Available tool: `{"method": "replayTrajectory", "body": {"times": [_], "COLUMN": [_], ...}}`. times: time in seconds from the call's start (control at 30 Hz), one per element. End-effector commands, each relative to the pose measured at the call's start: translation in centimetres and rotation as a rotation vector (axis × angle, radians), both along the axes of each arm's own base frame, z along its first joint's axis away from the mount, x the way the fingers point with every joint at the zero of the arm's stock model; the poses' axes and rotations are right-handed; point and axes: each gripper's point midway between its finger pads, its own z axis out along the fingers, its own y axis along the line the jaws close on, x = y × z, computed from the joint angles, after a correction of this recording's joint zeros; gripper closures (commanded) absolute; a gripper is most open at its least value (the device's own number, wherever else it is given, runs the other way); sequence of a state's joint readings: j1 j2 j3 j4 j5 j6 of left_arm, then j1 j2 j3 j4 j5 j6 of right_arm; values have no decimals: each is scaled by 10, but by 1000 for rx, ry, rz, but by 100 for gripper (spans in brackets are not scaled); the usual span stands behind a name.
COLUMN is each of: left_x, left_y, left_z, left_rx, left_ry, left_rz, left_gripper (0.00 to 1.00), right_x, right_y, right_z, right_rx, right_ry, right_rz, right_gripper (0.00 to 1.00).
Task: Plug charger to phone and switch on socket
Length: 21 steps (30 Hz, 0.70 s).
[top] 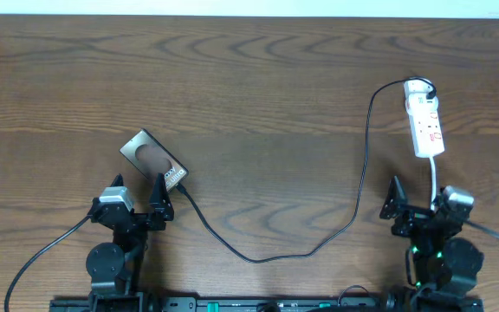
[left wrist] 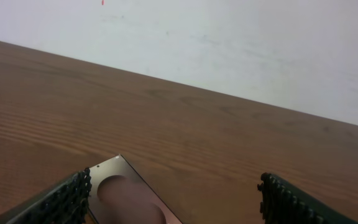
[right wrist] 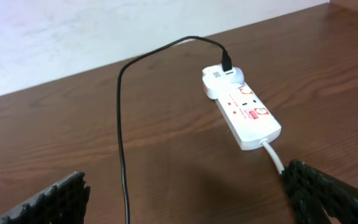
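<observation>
Charger (top: pixel 365 165): black cable running from phone (top: pixel 150 158) rightward to socket (top: pixel 424 121); left gripper (top: pixel 139 192) just beside phone, right gripper (top: pixel 418 201) well right of phone, both jaws wide.

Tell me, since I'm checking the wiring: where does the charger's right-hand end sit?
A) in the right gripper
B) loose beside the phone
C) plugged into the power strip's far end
C: the charger ends in a black plug seated in the far end of the socket.
</observation>
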<state>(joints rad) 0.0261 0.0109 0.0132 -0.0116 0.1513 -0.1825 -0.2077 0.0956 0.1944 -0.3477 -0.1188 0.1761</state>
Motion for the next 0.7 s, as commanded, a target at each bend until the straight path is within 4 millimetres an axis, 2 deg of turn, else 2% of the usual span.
{"method": "replayTrajectory", "body": {"times": [0.0,0.07,0.67], "left_x": [-1,-1,-1], "left_y": [-2,-2,-2], "left_z": [-14,-14,-14], "left_rx": [3,3,3], "left_ry": [48,48,48], "left_rz": [-12,-12,-12], "left_gripper": [15,15,15], "right_x": [-1,1,1], "right_y": [1,0,0], "right_z": [-9,-23,-20], "right_rx": [22,38,37], "right_ry": [-41,-12,-27], "right_rz": [-6,-10,-10], "right_gripper": [1,1,1]}}
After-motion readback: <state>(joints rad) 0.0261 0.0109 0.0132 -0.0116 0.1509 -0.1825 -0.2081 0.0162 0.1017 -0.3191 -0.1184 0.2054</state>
